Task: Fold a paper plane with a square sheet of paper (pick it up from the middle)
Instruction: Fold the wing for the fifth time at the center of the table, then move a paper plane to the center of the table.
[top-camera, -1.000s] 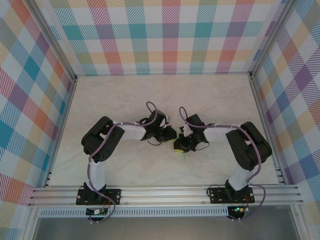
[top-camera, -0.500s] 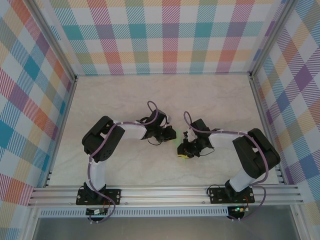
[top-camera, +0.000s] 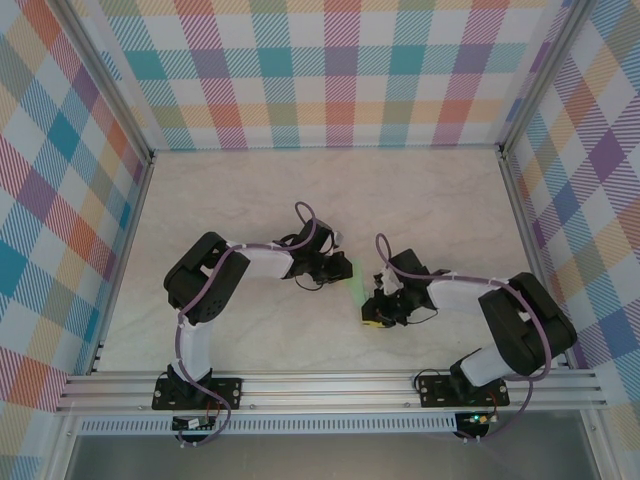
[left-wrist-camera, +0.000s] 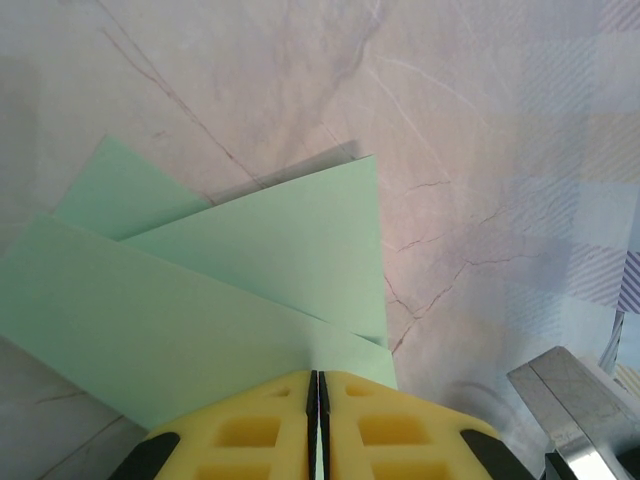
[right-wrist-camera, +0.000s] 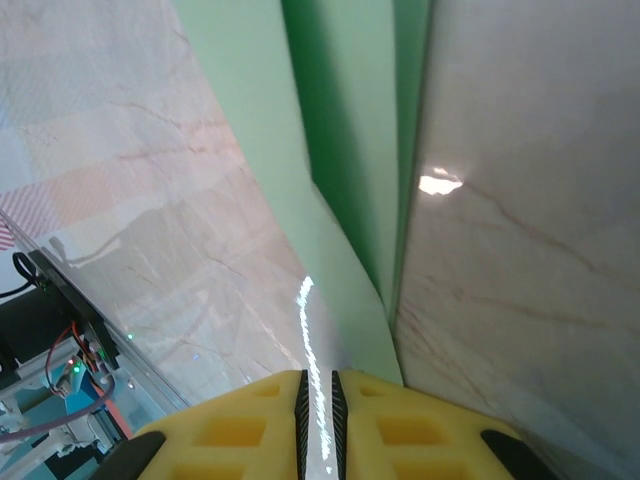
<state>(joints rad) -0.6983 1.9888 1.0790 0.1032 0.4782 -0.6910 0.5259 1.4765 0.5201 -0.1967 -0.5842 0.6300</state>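
**Two grippers at one paper plane**

Two arms reach toward the middle of the marbled table (top-camera: 300, 190), and the paper plane (top-camera: 358, 293) spans the short gap between them as a narrow, pale mint-green strip. The left gripper (top-camera: 346, 269) holds its far end and the right gripper (top-camera: 374, 318) is at its near end.

Seen from the left wrist, the yellow fingers (left-wrist-camera: 250, 420) are pressed together on the edge of the paper, whose folded layers fan out ahead over the marble. Seen from the right wrist, the yellow pads (right-wrist-camera: 380, 420) stand all but together, with glinting marble showing between them.

Whether the plane touches the tabletop cannot be told. Plaid walls (top-camera: 340, 70) enclose the table.
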